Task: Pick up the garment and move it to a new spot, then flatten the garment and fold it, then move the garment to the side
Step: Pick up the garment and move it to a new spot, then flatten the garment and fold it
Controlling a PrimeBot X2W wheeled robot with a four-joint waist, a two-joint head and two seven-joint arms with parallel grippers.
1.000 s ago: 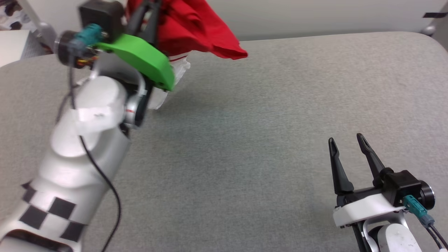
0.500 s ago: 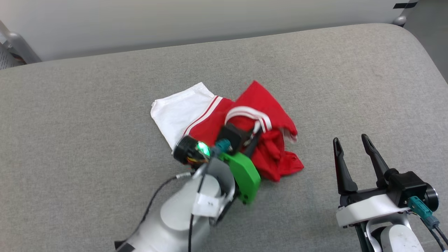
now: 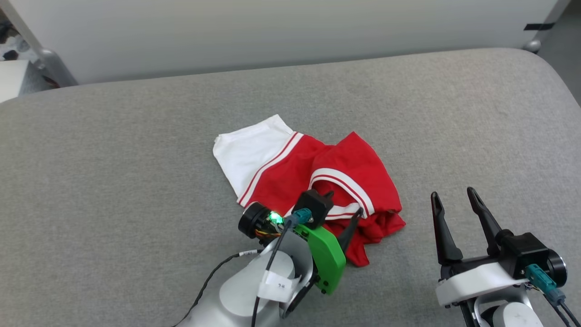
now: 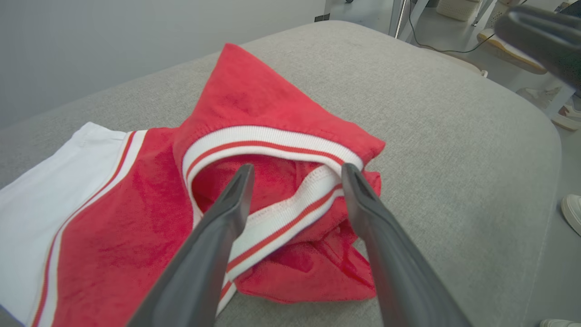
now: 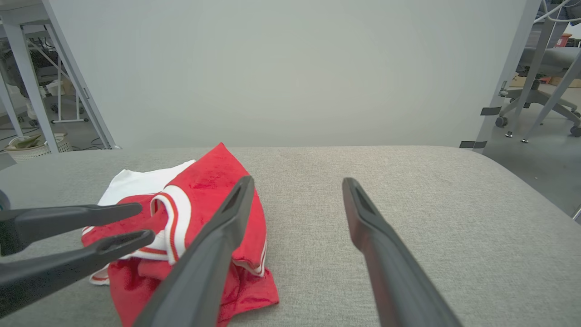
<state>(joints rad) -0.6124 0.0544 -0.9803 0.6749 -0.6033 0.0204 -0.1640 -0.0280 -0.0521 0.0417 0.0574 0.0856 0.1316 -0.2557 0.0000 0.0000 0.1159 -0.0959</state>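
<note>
Two grippers: right gripper [image 3: 453, 193] at the lower right of the head view, left gripper [image 3: 345, 203] near its lower middle, at the near side of the garment [image 3: 290, 177].
Right fingers: spread apart, released, nothing between them; bare surface [image 3: 136, 190] beneath; well apart from the garment, to its right.
Right wrist view: right gripper [image 5: 298, 180] points across the surface [image 5: 408, 204]; garment [image 5: 213, 181] lies left of the fingers; left gripper [image 5: 146, 221] enters from the left edge, tips at the collar [image 5: 174, 213].
Left fingers: spread apart, released, gripping nothing. In the left wrist view the left gripper [image 4: 298, 169] straddles the collar [image 4: 272, 136], one finger on each side of its near band. Contact with the cloth cannot be determined.
Garment position: crumpled heap on the surface, around the middle of the head view; red body [image 4: 254, 104] bunched and folded over itself on the right side.
Collar detail: collar [image 3: 340, 175] is white with red stripes, an open loop on top of the heap.
Sleeve: white sleeve [image 3: 247, 152] lies flat at the far left of the heap, striped trim along its seam.
Surface detail: grey, padded, with a rounded far right corner [image 4: 431, 113].
Wall: pale wall [image 3: 272, 32] beyond the far edge.
Background: chair [image 5: 544, 59] to the right of the wall; shoe [image 4: 573, 211] on the floor past the surface edge.
</note>
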